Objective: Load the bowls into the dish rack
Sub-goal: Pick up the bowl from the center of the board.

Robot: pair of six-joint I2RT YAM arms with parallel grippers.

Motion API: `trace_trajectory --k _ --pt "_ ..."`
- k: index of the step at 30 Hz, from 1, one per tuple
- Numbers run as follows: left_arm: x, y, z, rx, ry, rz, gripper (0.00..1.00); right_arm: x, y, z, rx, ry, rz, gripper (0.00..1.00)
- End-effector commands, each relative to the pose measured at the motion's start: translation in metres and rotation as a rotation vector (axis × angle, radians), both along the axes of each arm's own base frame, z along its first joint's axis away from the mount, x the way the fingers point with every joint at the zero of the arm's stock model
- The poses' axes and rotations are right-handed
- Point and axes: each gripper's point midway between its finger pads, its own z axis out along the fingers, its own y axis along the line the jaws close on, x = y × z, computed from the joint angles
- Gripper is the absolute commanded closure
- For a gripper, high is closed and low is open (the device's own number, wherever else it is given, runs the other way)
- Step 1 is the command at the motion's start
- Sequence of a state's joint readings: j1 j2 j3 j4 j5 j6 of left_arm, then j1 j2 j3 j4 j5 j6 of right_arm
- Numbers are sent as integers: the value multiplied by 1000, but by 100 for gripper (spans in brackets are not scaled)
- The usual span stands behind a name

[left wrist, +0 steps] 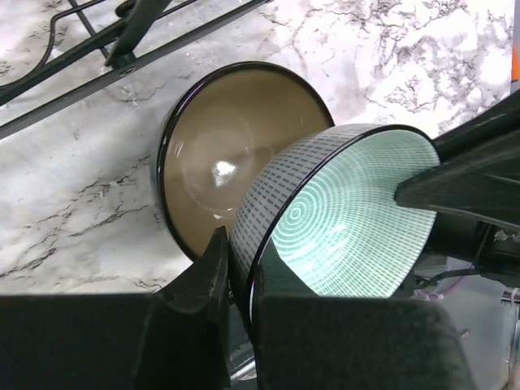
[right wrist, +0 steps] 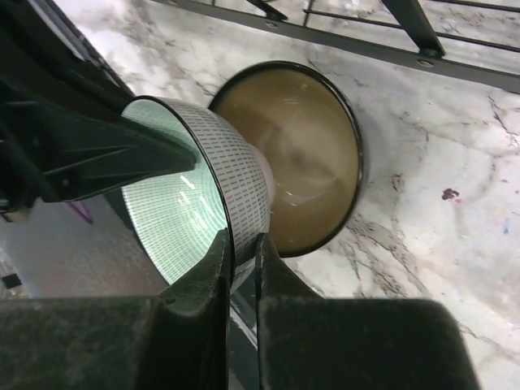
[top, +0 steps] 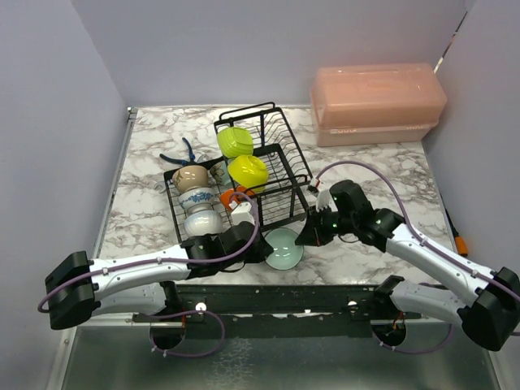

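Teal bowl (top: 283,250), 6 o'clock of the rack (top: 286,162).
Left gripper clamps its rim; the right gripper is opening; I'd free it before lifting.

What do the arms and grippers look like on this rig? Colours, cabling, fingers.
The left arm and right arm both have white link shells with black joint housings. A thin purple cable loops along each arm. The left gripper and right gripper are black. In the wrist views their matte black fingers taper to blunt tips. No markings are legible.
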State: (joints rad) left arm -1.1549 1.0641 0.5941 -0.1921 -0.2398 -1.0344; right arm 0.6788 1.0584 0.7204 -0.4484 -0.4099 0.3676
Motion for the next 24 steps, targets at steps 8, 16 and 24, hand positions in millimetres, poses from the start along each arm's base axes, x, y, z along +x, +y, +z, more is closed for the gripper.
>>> trace_trajectory --k 8,16,24 --pt "15 15 74 -197 -192 66 100 13 3 41 81 -116 -40 52" --pt "16 28 105 -182 -318 24 100 15 6 78 183 -203 -52 30" --pt "20 29 158 -165 -476 -46 100 13 12 126 261 -270 -18 27"
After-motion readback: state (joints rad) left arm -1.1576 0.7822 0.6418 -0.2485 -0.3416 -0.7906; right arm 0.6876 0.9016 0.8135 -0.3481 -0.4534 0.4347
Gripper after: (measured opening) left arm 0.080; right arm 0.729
